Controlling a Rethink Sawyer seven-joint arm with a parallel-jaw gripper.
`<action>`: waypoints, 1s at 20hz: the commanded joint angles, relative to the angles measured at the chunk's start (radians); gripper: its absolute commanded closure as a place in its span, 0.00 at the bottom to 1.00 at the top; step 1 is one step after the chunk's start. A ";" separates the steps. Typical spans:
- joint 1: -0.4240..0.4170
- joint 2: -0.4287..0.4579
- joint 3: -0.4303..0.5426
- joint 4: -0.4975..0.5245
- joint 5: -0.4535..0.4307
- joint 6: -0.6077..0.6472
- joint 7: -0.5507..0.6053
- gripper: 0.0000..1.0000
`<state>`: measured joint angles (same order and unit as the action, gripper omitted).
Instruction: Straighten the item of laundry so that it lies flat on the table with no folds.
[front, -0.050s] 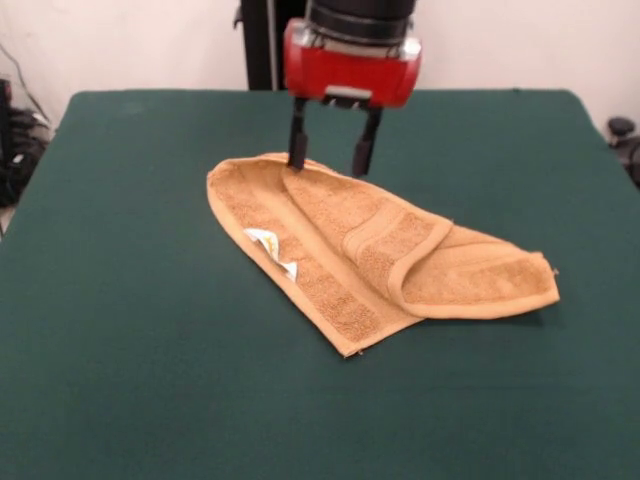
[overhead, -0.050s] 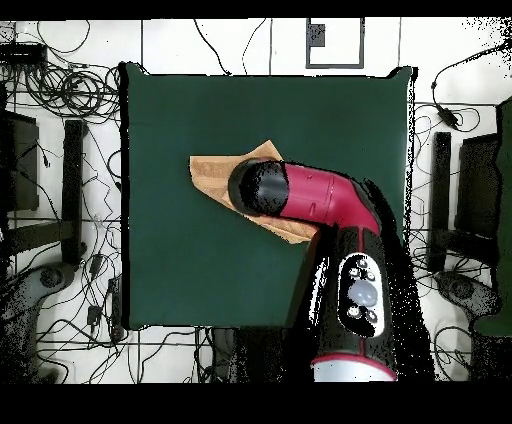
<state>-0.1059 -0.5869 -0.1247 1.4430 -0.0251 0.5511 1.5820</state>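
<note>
The item of laundry (front, -0.050s: 370, 255) is a tan terry towel lying folded on the green table (front, -0.050s: 130, 300). Its right part is doubled over into a rounded flap, and a small white tag (front, -0.050s: 270, 245) shows on the left part. My gripper (front, -0.050s: 329, 156) hangs open over the towel's far edge, its two black fingers (front, -0.050s: 297, 145) pointing down with their tips well above the cloth. From overhead the arm covers most of the towel (overhead, -0.050s: 212, 175), and the gripper itself is hidden beneath it.
Green table (overhead, -0.050s: 180, 270) surface stretches around the towel on every side. Cables, stands and chairs (overhead, -0.050s: 60, 200) surround the table on the floor.
</note>
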 joint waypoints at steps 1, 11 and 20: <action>0.034 0.204 0.094 -0.265 -0.015 0.168 0.060 0.00; 0.064 0.317 0.083 -0.439 0.019 0.245 0.129 0.00; 0.104 0.298 0.059 -0.372 0.041 0.217 0.200 0.00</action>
<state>-0.0531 -0.2881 -0.1244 1.0363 -0.0247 0.6730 1.5820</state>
